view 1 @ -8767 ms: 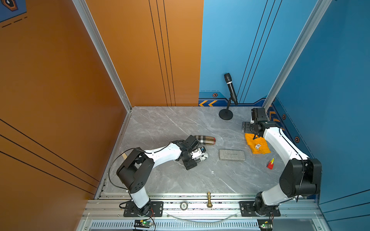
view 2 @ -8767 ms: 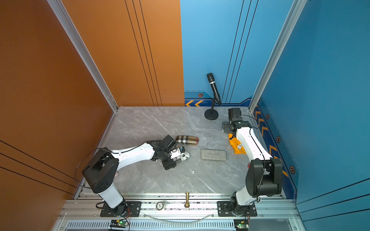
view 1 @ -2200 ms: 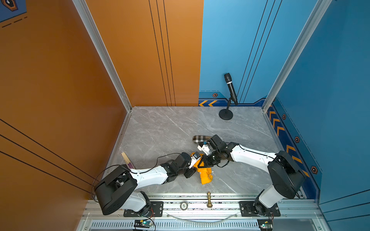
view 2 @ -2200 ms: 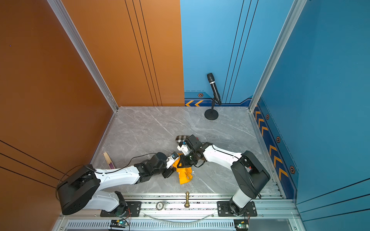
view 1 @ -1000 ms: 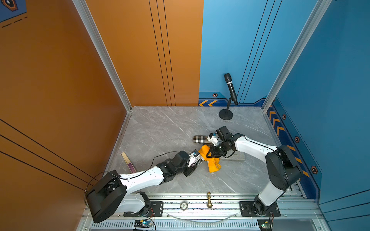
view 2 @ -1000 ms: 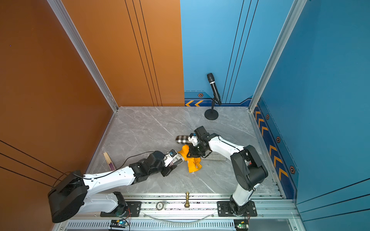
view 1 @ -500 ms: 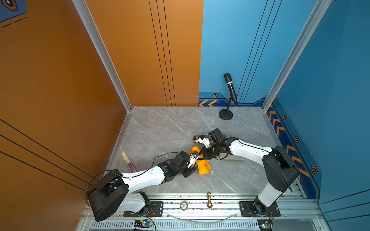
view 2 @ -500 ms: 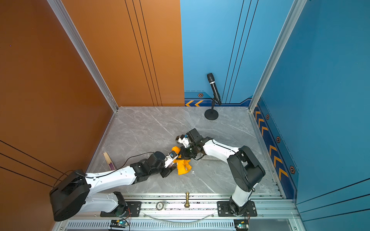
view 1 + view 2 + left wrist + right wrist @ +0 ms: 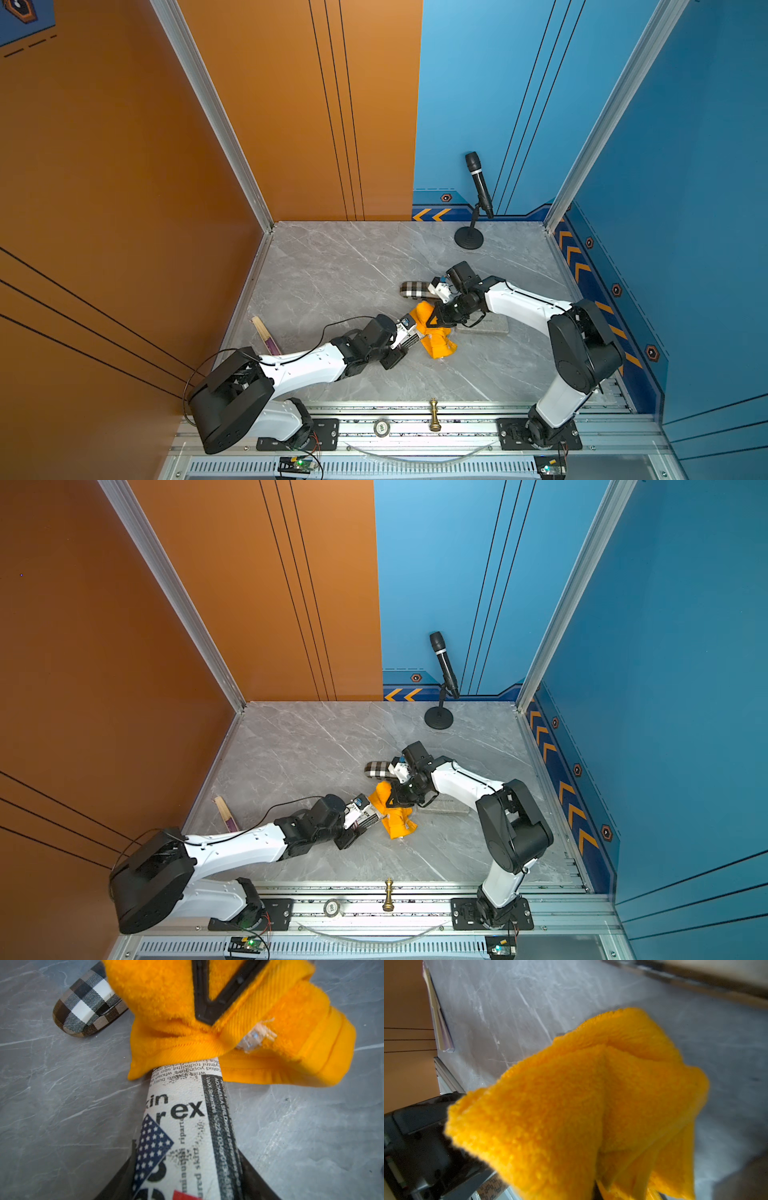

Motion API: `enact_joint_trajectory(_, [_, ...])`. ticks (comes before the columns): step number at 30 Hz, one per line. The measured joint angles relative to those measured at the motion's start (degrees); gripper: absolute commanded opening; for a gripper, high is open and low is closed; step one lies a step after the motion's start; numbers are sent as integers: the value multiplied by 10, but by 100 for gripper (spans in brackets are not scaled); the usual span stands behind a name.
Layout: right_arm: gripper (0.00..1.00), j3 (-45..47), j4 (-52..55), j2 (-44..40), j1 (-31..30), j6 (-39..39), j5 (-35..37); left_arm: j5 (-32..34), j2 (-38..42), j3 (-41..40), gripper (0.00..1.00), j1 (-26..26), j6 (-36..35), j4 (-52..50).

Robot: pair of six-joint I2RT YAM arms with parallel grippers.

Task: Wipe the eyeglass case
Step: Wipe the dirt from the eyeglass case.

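My left gripper [image 9: 404,337] is shut on the eyeglass case [image 9: 187,1126], a slim case with a newspaper print and a flag patch, held low over the table. The case's far end is buried under the orange cloth [image 9: 249,1032]. My right gripper [image 9: 438,319] is shut on that orange cloth [image 9: 436,345] and presses it onto the case [image 9: 365,812]; its black fingers [image 9: 209,1007] show as a V on the cloth. In the right wrist view the cloth [image 9: 591,1105] fills the middle of the frame and hides the jaws.
A plaid case [image 9: 415,289] lies just behind the cloth. A flat grey box [image 9: 486,328] sits under the right forearm. A microphone on a stand [image 9: 478,195] is at the back, wooden sticks [image 9: 266,338] at the left edge, and a chess piece [image 9: 434,415] on the front rail.
The right gripper dragged the cloth left along the case and then back to the right. The left gripper kept its hold and barely moved.
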State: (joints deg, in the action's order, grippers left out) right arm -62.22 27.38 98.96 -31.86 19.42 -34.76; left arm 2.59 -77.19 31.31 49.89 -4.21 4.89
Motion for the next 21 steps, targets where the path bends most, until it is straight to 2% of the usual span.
enact_joint_trajectory(7, [0, 12, -82, 12, -60, 60, -53, 3, -19, 1, 27, -1, 2, -21])
enact_joint_trajectory(11, [0, 28, -103, 13, -49, 76, -88, 0, -33, 8, 38, -1, 2, -17])
enact_joint_trajectory(14, [0, 29, -94, 21, -11, 70, -99, 0, -46, 19, 53, -1, 2, -17])
enact_joint_trajectory(17, [0, 27, -81, 30, 16, 49, -101, 0, -59, 31, 56, -1, 7, -22])
enact_joint_trajectory(21, [0, 19, -73, 38, 15, 30, -101, 0, -74, 42, 65, -5, 7, -37])
